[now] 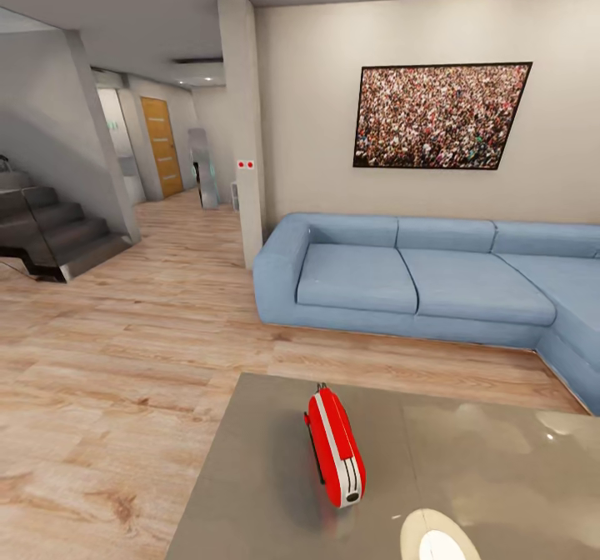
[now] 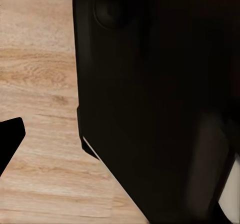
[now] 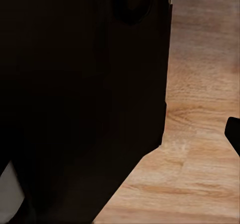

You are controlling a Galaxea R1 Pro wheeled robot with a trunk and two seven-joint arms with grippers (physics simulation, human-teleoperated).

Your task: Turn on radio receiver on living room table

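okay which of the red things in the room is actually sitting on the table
The radio receiver, a red box with white trim standing on the grey table. The other red things are two small dots on the wall pillar.

Radio receiver (image 1: 335,446): bright red w/ white trim; counter (image 1: 250,493) glossy grey-taupe. Sofa (image 1: 417,281) blue, floor (image 1: 125,352) light wood planks, walls beige. Framed picture (image 1: 440,116): speckled crowd pattern, dark frame.

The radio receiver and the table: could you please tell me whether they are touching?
Touching. In the head view the radio receiver stands on the table, its base meeting the glossy top with no gap beneath it.
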